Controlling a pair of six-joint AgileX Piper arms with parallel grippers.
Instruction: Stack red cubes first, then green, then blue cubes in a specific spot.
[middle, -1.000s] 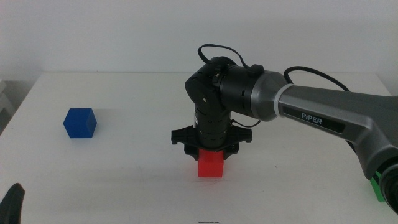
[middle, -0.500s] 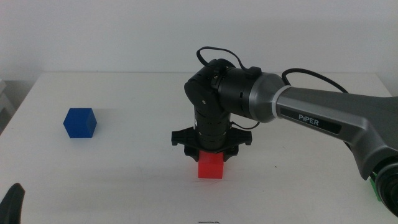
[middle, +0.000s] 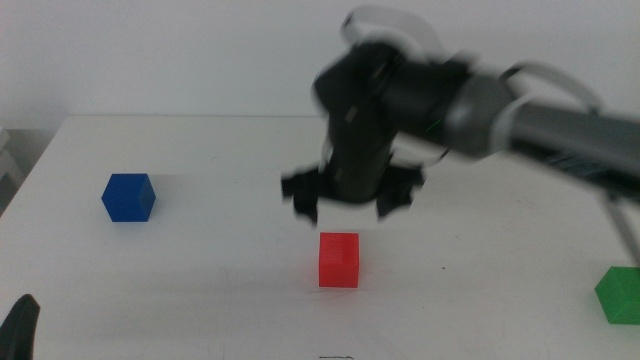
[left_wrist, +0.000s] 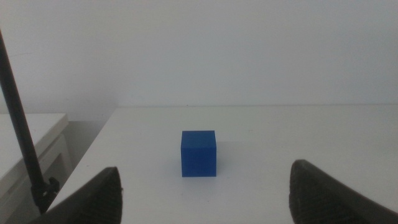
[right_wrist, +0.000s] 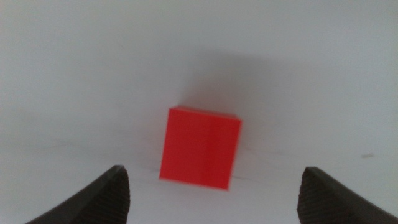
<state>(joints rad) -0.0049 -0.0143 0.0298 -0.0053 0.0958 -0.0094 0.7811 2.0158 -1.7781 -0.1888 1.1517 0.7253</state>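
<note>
Middle view: right gripper (middle: 348, 208) blurred, jaws spread, above red cube (middle: 339, 260) resting mid-table; blue cube (middle: 128, 196) far left, green cube (middle: 619, 294) far right edge. Left wrist: left gripper (left_wrist: 205, 193) jaws wide apart, facing blue cube (left_wrist: 199, 153). Right wrist: spread jaws over red cube (right_wrist: 201, 147), not touching.

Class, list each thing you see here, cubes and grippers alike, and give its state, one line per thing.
red cube: resting alone on the table, released, nothing stacked on it.
green cube: on the table, at the right edge, untouched.
blue cube: on the table, far left, untouched.
right gripper: open, empty, above the red cube.
left gripper: open, empty, facing the blue cube.
</note>
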